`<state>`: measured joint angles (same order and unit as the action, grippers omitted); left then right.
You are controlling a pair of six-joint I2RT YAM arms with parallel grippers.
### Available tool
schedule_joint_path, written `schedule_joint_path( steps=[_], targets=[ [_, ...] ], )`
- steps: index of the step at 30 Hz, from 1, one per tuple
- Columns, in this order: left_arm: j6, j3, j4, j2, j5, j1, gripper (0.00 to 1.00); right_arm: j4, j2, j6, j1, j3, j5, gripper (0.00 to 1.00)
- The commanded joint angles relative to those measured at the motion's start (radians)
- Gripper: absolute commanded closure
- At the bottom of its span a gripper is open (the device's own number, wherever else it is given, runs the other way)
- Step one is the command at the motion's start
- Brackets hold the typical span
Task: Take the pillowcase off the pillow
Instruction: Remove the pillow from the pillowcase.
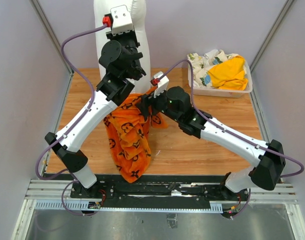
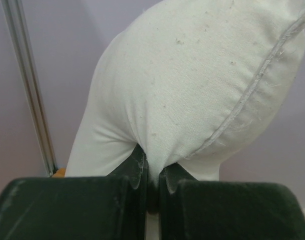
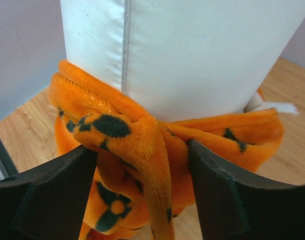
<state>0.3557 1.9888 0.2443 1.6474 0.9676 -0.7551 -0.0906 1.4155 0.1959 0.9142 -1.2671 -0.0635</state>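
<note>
**Two arms set for the pull-off**

Most of the pillow (image 2: 192, 90) is already bare. It is held upright off the table toward 11 o'clock, with the left gripper (image 2: 152, 167) clamped tight on a pinch of its white cover. The pillowcase (image 1: 130, 140) is bunched around the pillow's lower end and spills across the wood toward 6 o'clock.

The right gripper (image 3: 141, 150) reaches in from 4 o'clock. Its jaws stand wide on either side of a thick orange fold just below the white. The fold fills the gap, but nothing shows it pinched yet.

The step in hand looks like the final strip. The next move likely calls for the right jaws to close firmly on that fold and drag it toward 6 o'clock while the left arm holds the pillow up and back.
</note>
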Motion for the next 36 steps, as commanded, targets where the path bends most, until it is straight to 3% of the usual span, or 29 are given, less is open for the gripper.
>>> schedule_joint_path(
  steps=[1, 4, 9, 15, 20, 21, 22, 23, 24, 25, 27, 30, 33, 36],
  targets=[
    [0.02, 0.031, 0.173, -0.077, -0.071, -0.004, 1.0, -0.034, 0.036, 0.02, 0.027, -0.017, 0.073, 0.43],
    [0.04, 0.045, 0.179, -0.068, -0.076, -0.004, 1.0, 0.011, 0.055, 0.002, 0.084, -0.013, 0.082, 0.96],
    [0.154, 0.133, 0.188, -0.042, -0.038, 0.01, 1.0, 0.041, -0.042, 0.001, 0.096, 0.155, -0.061, 0.99],
    [0.063, 0.162, 0.076, -0.105, -0.051, 0.115, 1.0, 0.067, -0.296, 0.132, -0.024, 0.479, -0.088, 0.99],
    [0.006, 0.115, 0.066, -0.162, -0.068, 0.129, 1.0, 0.141, -0.395, 0.132, -0.069, 0.493, -0.096, 0.99],
    [-0.008, 0.112, 0.059, -0.164, -0.075, 0.129, 1.0, 0.173, -0.401, 0.118, -0.069, 0.463, -0.102, 0.97],
    [-0.017, 0.115, 0.047, -0.16, -0.081, 0.129, 1.0, 0.209, -0.404, 0.103, -0.07, 0.426, -0.099, 0.82],
    [-0.022, 0.126, 0.03, -0.151, -0.084, 0.129, 1.0, 0.246, -0.409, 0.091, -0.07, 0.384, -0.087, 0.51],
    [-0.02, 0.136, 0.015, -0.141, -0.078, 0.129, 1.0, 0.293, -0.419, 0.083, -0.069, 0.343, -0.067, 0.34],
    [-0.008, 0.144, 0.012, -0.131, -0.072, 0.129, 1.0, 0.334, -0.437, 0.082, -0.068, 0.301, -0.052, 0.24],
    [0.031, 0.145, 0.039, -0.113, -0.06, 0.129, 1.0, 0.381, -0.488, 0.083, -0.068, 0.256, -0.03, 0.17],
    [0.059, 0.144, 0.057, -0.098, -0.053, 0.129, 1.0, 0.412, -0.57, 0.088, -0.032, 0.257, -0.041, 0.15],
    [0.074, 0.14, 0.083, -0.092, -0.061, 0.131, 1.0, 0.461, -0.583, 0.057, 0.116, 0.279, -0.142, 0.15],
    [0.085, 0.172, 0.072, -0.066, -0.064, 0.131, 1.0, 0.406, -0.563, 0.073, 0.223, 0.353, -0.099, 0.16]
  ],
)
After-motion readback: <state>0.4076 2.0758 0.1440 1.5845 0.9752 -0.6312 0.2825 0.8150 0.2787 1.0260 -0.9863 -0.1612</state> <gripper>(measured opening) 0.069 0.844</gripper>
